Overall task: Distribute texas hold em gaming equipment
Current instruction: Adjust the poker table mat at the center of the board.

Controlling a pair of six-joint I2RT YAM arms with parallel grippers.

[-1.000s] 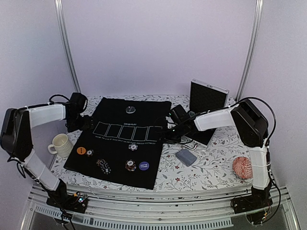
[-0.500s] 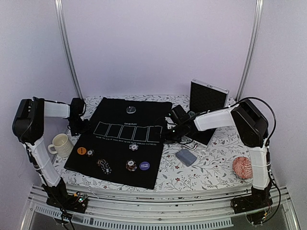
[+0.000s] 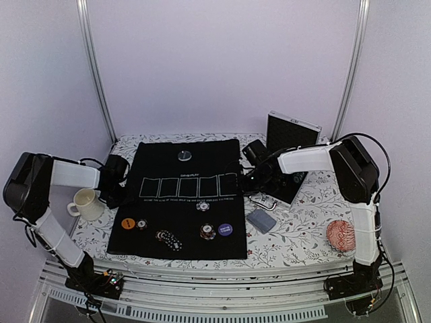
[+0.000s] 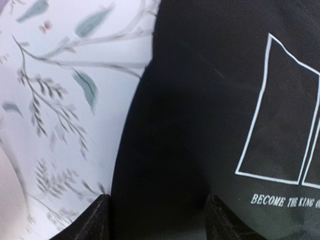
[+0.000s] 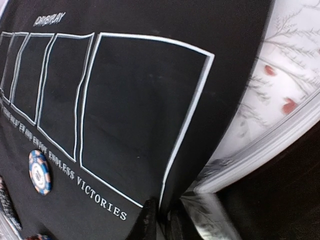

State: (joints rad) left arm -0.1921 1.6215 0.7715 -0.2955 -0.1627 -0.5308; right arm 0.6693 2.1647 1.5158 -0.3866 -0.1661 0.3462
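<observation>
At the middle of the counter (image 3: 296, 245) lies a black mat (image 3: 182, 202). It is matte cloth, printed with a row of five white-outlined rectangles and a line of white lettering under them.

Your left tool (image 3: 114, 190) sits at the mat's left edge. The left wrist view shows its dark fingers (image 4: 97, 220) spread apart and released, one over the leaf-printed counter cover and the other over the black cloth. Your right tool (image 3: 249, 180) is at the mat's right edge. In the right wrist view its fingers (image 5: 149, 220) are clenched close together on the mat's thin hem, beside the last rectangle.

A silver disc (image 3: 184, 155) rests on the mat near its far edge. A single flat chip (image 3: 203, 206) with teal and pale rim stripes lies just below the lettering.

Along the mat's near edge you have an orange disc (image 3: 128, 223) with a small chip stack (image 3: 142, 223) just beside it. Next come a slumped row of chips (image 3: 168, 239), another stack (image 3: 207, 232) and a purple disc (image 3: 224, 229).

The card deck (image 3: 261, 220), a blue-grey block with rounded corners, lies off the mat towards the counter's right edge. A cream mug (image 3: 84, 203) stands near the left edge.
</observation>
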